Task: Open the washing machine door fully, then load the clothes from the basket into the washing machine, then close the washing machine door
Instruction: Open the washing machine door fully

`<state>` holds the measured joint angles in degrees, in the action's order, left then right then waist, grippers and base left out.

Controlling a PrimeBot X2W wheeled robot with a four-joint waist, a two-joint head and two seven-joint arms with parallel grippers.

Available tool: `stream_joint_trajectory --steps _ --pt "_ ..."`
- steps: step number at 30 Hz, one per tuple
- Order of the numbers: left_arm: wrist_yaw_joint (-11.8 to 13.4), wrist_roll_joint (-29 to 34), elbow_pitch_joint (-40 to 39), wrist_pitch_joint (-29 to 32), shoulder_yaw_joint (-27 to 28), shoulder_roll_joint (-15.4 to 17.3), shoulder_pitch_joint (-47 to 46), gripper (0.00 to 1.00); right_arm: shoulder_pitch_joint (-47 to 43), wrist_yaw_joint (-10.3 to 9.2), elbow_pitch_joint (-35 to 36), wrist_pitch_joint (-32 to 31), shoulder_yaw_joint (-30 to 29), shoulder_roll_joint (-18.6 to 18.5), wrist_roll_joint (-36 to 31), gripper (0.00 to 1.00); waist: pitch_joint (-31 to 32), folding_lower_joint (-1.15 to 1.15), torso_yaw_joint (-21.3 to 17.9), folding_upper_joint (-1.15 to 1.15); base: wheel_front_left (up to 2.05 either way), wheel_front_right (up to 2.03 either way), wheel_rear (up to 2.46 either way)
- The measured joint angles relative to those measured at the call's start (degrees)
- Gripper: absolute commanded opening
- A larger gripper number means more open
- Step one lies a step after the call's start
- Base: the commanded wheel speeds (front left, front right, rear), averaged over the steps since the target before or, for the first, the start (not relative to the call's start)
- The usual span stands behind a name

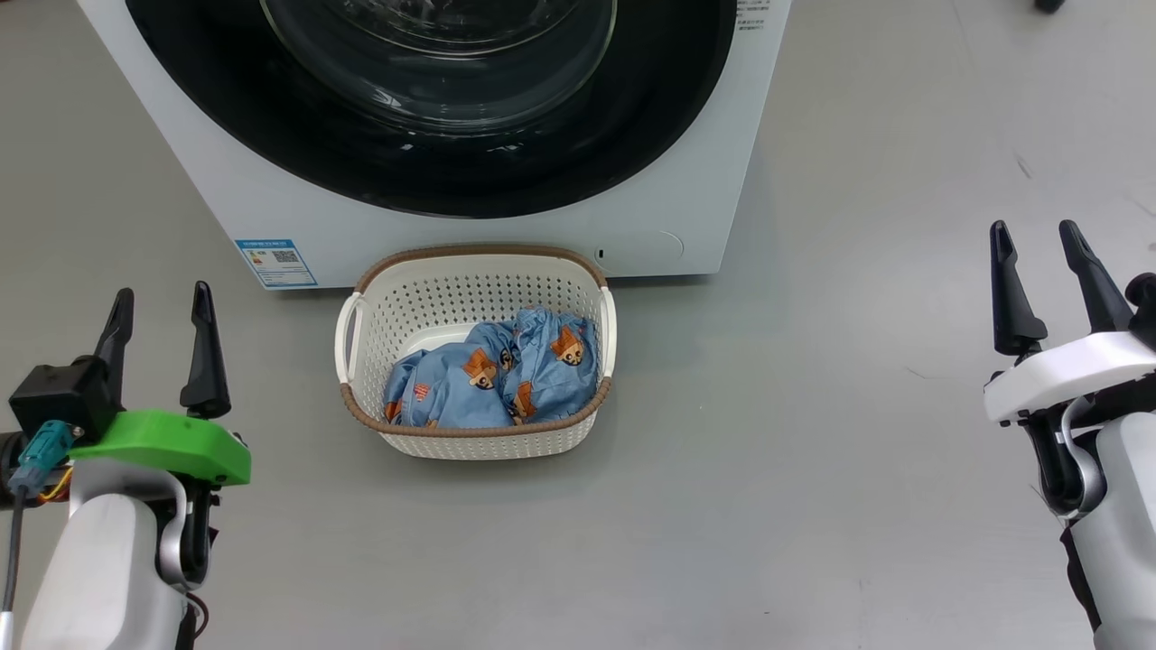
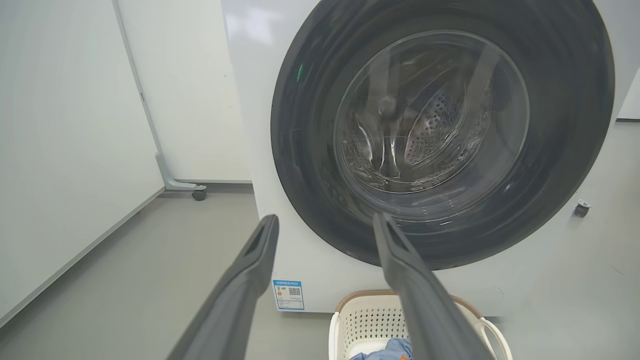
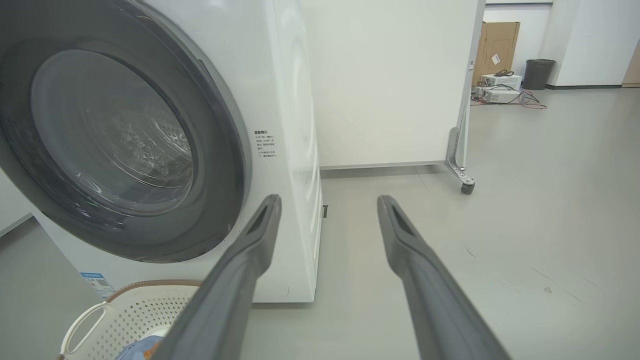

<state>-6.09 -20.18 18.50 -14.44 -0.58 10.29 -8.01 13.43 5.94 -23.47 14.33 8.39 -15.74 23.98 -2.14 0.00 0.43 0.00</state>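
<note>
1. Right now, head view: washing machine door [image 1: 271,135] is shut flush on the washing machine [image 1: 695,199]. The basket [image 1: 470,289] sits on the floor [image 1: 813,451] just in front, w/ the clothes [image 1: 497,379] all inside. Left claw [image 1: 163,291] & right claw [image 1: 1033,226] are both spread wide, empty, well apart either side of the basket. Step in hand, I'd say: open the door.
2. Left wrist view: left claw [image 2: 325,216] aims at the door's lower part. Can't make out a handle or recess. Catch the outer edge, not the glass bowl [image 2: 430,115]; it looks glossy, prob. slips.
3. Right wrist view: right claw [image 3: 329,197] points past the machine's side, door edge off to view's left. Prob. the handier arm for that edge. Hinge side unclear, so pull gently, follow the arc, stay clear of the basket, go to full open.
</note>
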Motion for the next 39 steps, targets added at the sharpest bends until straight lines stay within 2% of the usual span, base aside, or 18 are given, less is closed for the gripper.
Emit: stream_joint_trajectory --steps 15,39 --pt "-0.49 0.16 -0.22 0.00 0.03 -0.20 0.00 1.00 -0.01 0.08 0.10 0.01 -0.70 0.54 -0.92 1.00 -0.22 0.00 0.26 0.00 0.30 0.30 -0.60" --pt "-1.00 1.62 -0.92 0.00 -0.80 -0.54 -0.26 1.00 -0.01 0.55 0.65 0.13 -2.30 1.18 -2.46 1.00 -0.61 0.00 0.65 0.00 0.01 0.01 -0.02"
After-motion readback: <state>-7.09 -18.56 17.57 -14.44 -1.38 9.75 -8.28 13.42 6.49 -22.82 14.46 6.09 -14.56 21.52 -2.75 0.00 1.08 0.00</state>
